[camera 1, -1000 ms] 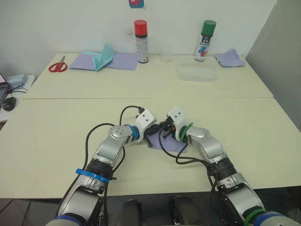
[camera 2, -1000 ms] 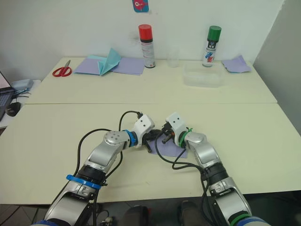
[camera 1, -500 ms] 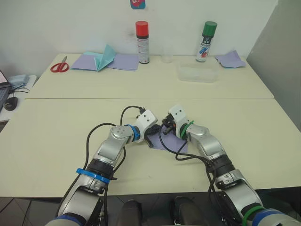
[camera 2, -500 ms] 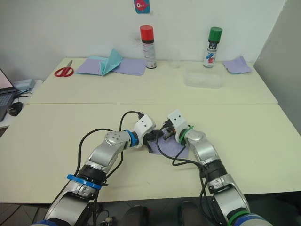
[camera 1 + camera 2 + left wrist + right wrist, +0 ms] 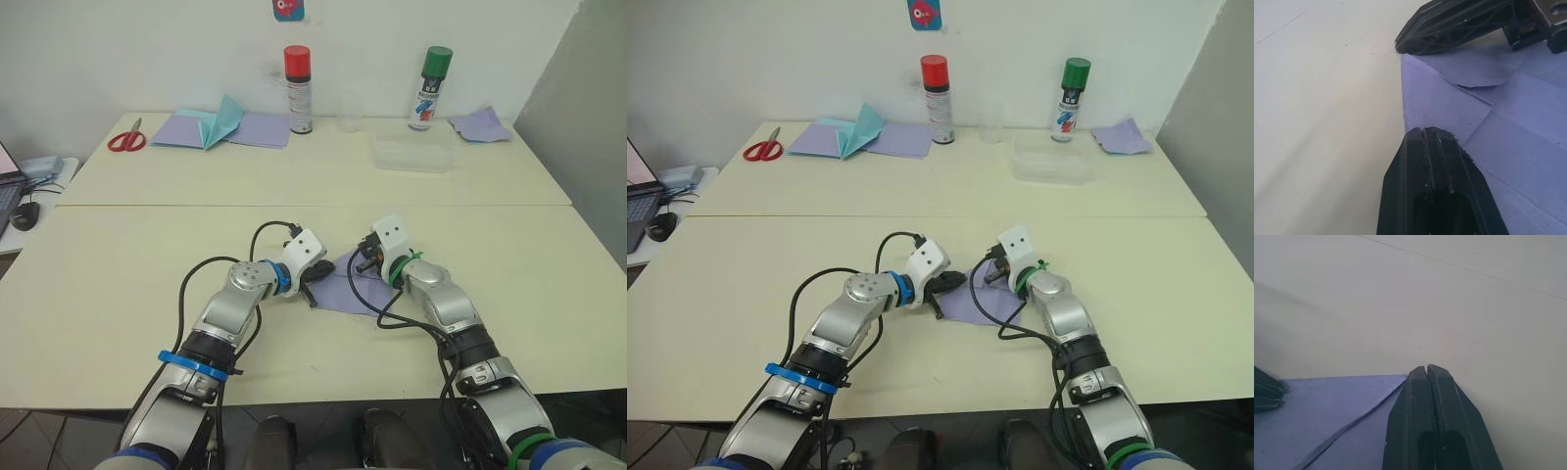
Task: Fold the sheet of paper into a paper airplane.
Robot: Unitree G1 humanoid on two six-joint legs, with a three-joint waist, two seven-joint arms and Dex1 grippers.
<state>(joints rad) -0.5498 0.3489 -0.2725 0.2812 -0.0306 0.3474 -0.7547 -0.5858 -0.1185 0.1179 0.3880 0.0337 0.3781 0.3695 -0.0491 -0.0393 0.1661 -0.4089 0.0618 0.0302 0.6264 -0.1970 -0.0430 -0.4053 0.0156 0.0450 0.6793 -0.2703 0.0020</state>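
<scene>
The lavender sheet of paper (image 5: 345,290) lies flat on the near table between my two grippers. Creases cross it, and one corner flap (image 5: 1476,68) is folded over. My left gripper (image 5: 313,285) is shut, its fingertips (image 5: 1432,134) resting on the sheet's left edge. At the sheet's far right corner my right gripper (image 5: 365,262) is also shut, its tips (image 5: 1427,369) touching that corner (image 5: 1396,380). Whether paper is pinched between either pair of fingers I cannot tell. The paper airplane is on the far table.
The far table holds red scissors (image 5: 121,136), a teal paper airplane (image 5: 217,119) on lavender sheets (image 5: 260,127), a red-capped can (image 5: 297,88), a green-capped can (image 5: 429,86), a clear container (image 5: 411,152) and a rumpled lavender scrap (image 5: 478,122). A mouse (image 5: 22,211) sits far left.
My right gripper has drawn back to the right, away from the left one, uncovering more of the sheet. The left gripper has stayed in place.
</scene>
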